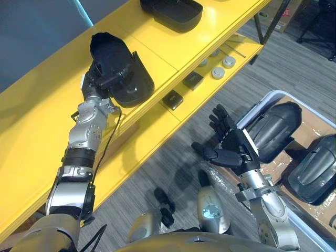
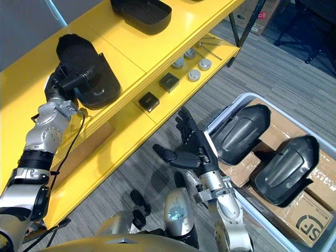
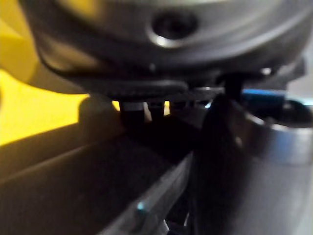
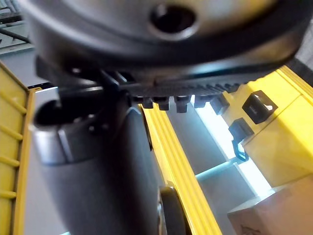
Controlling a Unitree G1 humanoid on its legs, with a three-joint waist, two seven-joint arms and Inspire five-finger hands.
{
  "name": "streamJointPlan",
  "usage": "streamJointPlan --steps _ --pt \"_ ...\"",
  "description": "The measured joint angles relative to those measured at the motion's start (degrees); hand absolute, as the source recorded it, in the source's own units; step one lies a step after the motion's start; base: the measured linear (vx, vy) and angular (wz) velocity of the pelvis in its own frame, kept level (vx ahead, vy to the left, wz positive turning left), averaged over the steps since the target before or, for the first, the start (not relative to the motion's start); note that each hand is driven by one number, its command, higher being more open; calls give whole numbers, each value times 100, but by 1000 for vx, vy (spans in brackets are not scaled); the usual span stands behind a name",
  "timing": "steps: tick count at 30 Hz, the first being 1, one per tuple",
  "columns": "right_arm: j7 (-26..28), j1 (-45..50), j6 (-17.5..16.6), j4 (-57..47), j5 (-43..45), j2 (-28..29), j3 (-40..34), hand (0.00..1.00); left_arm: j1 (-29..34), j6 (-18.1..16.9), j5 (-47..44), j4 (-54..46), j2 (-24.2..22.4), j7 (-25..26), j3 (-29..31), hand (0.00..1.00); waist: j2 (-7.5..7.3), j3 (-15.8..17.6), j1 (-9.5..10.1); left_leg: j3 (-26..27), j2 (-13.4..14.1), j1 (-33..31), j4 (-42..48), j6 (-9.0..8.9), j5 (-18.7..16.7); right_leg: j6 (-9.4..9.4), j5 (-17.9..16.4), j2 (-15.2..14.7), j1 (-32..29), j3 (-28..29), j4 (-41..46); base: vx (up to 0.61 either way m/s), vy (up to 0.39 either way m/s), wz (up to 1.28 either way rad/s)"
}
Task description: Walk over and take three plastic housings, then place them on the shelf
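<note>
Right hand (image 2: 195,152): nearest, palm up over the grey floor (image 2: 278,68), thumb out to the side, fingers spread and straight, holding nothing. Bin (image 2: 226,111): white-rimmed, just beside that hand on the robot's right, lined with cardboard (image 2: 310,220). Contents: two black plastic housings lying side by side on the cardboard, the nearer housing (image 2: 283,170) and the inner housing (image 2: 241,134), the latter close behind the open fingers but not touched by them. Lower tier (image 2: 126,118) of the yellow shelf (image 1: 210,31): beyond the hand, carrying two small black blocks (image 2: 148,101) and, farther along, a few round grey discs (image 2: 194,75). Left hand (image 1: 105,79): arm stretched up to the shelf's top board, the hand set at the near end of the placed housing (image 2: 79,55); its thumb lies across the housing's upper face and the hand appears to be letting go of it, though the wrist view is too dark to confirm the fingers. The placed housing rests on the top board with one end jutting past the front edge. Far housing (image 2: 140,14): a further black housing on the same board, well apart from the placed one.
</note>
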Motion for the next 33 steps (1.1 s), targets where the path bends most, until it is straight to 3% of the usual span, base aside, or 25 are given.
streamJointPlan --steps 10,21,25,29,33 --pt "-112 9 -23 20 67 0 192 100 -385 -18 85 41 154 873 -205 100 -132 178 -21 53 53 -77 140 11 -11 -12 79 26 -62 27 0 2 -6 -2" --pt "-215 233 -399 156 -74 26 492 100 -677 -87 378 283 149 1880 -105 100 -188 228 -152 10 106 -24 181 63 12 -27 211 74 97 -15 -134 3 -5 0" --pt "-551 231 -557 279 -304 53 470 100 -702 -65 368 419 149 1876 23 100 -190 227 -138 -27 118 134 174 61 7 -52 226 79 332 -93 -241 26 -6 5" --pt "-813 89 -892 271 -1080 69 121 100 -674 -209 371 358 149 1612 325 100 -188 222 -92 -58 115 239 174 49 -25 -57 232 81 479 -115 -304 17 0 2" --pt "-1066 -302 -1041 271 -1661 -181 -515 100 -245 -531 555 -478 149 1221 634 100 -156 199 33 -151 110 427 177 45 -66 -76 222 70 747 -221 -351 17 4 8"
